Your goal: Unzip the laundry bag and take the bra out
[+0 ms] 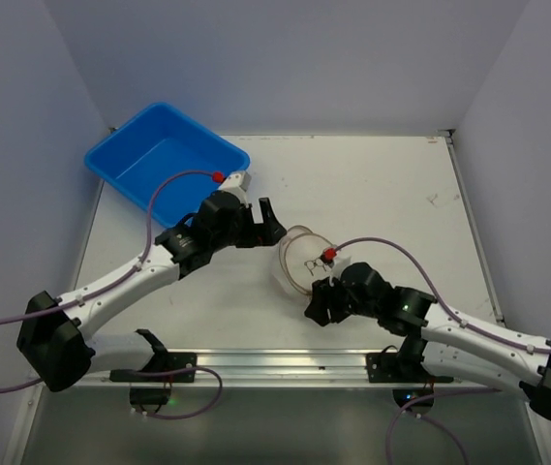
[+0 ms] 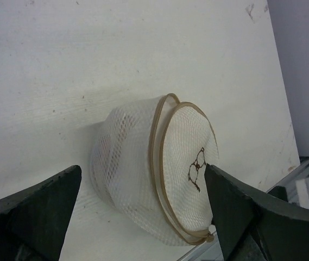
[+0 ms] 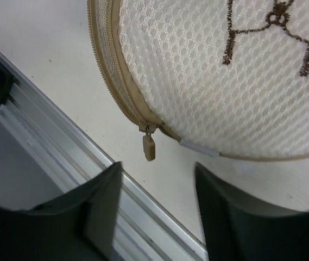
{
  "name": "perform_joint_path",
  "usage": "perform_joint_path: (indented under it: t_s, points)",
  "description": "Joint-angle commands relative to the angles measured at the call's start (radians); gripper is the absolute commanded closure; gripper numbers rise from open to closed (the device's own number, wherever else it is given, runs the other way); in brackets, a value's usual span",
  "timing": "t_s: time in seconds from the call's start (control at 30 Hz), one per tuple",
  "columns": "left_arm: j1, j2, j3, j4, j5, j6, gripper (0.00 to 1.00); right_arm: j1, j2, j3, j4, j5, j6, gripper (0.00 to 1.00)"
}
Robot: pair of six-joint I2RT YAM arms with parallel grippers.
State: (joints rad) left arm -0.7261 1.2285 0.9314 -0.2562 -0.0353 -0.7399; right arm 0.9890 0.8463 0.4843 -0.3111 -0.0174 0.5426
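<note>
The laundry bag [image 1: 301, 258] is a small round cream mesh drum with a tan zipper band and a dark brown bra mark, lying mid-table. In the left wrist view the bag [image 2: 143, 174] lies ahead between my open fingers, untouched. My left gripper [image 1: 267, 223] is open just left of it. In the right wrist view the bag's face [image 3: 219, 70] fills the top, and its tan zipper pull [image 3: 149, 147] hangs just beyond my open fingers. My right gripper [image 1: 319, 300] is open and empty at the bag's near side. The zipper looks open; no bra is in view.
A blue tub [image 1: 166, 155] stands at the far left corner of the white table [image 1: 391, 194]. An aluminium rail [image 1: 275, 363] runs along the near edge, seen close below the right gripper [image 3: 51, 141]. Grey walls bound the table on three sides.
</note>
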Motion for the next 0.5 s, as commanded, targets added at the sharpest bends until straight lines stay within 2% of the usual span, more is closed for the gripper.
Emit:
perform_joint_path:
  t_s: [0.0,0.1,0.23,0.33,0.47]
  points:
    - [0.008,0.064,0.085,-0.008,0.041,0.092,0.02,0.0,-0.105,0.086,-0.173,0.016,-0.013,0.34]
    - [0.008,0.146,0.16,-0.02,0.09,0.125,0.04,0.002,-0.153,0.166,-0.273,0.075,0.014,0.19]
    - [0.008,0.251,0.233,-0.034,0.101,0.155,0.1,-0.001,-0.185,0.302,-0.368,0.204,0.063,0.09]
    - [0.01,0.331,0.306,-0.083,0.074,0.189,0.15,-0.013,-0.171,0.35,-0.381,0.296,0.074,0.04]
    - [0.01,0.393,0.34,-0.095,0.089,0.212,0.31,-0.076,-0.084,0.411,-0.379,0.297,0.092,0.04]
